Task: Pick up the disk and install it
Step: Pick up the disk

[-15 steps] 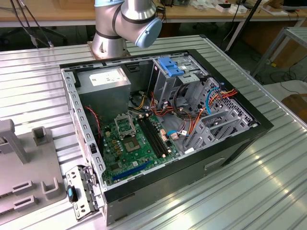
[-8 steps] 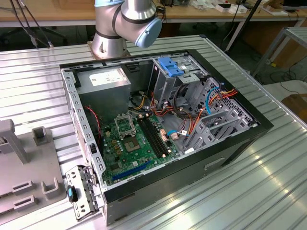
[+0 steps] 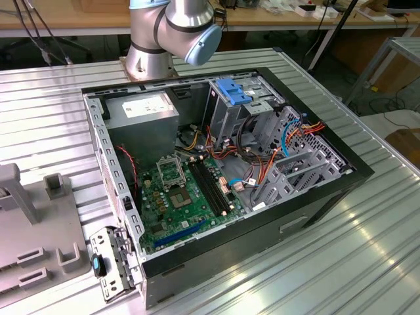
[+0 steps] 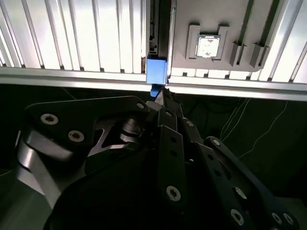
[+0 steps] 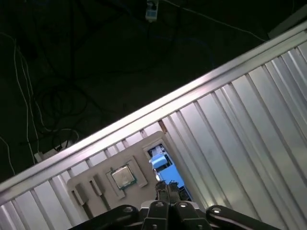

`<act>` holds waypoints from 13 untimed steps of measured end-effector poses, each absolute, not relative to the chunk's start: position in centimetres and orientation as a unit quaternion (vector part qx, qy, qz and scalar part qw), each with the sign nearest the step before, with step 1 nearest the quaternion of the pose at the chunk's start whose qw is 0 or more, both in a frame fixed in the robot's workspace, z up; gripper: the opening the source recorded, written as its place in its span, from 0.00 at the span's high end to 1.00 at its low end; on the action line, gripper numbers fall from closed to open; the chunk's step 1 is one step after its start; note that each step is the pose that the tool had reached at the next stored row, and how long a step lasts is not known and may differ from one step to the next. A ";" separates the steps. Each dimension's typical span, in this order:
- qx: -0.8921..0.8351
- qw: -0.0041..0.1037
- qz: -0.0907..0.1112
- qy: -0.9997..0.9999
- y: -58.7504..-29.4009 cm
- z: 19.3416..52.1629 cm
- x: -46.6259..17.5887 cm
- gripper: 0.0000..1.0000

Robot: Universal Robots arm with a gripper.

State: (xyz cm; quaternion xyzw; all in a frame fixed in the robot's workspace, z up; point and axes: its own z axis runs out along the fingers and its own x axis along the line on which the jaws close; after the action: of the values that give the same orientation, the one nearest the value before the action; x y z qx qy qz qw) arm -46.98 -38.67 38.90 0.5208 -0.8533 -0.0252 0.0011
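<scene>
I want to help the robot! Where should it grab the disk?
Pinch the disk across its two wide flat faces, near the blue end, coming from where the gripper is. It looks to stand on edge beside the grey tray, thin edge facing the gripper.

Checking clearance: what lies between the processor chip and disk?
Second wrist view: the holder rim around the processor chip, then bare grey plate, then the disk.

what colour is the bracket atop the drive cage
The bracket is bright blue; exterior view shows it best.
</scene>
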 end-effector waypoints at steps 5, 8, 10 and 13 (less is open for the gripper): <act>0.566 0.002 -0.025 -0.824 -38.7 38.9 -47.0 0.89; 0.591 0.003 -0.024 -0.807 -38.7 38.9 -47.0 0.89; 0.614 0.003 -0.024 -0.789 -38.7 38.9 -47.0 0.89; 0.646 0.004 -0.024 -0.763 -38.7 38.8 -47.0 0.89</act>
State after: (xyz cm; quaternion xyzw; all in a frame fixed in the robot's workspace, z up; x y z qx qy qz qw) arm -46.98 -38.67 38.82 0.6459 -0.7630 -0.0237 0.0040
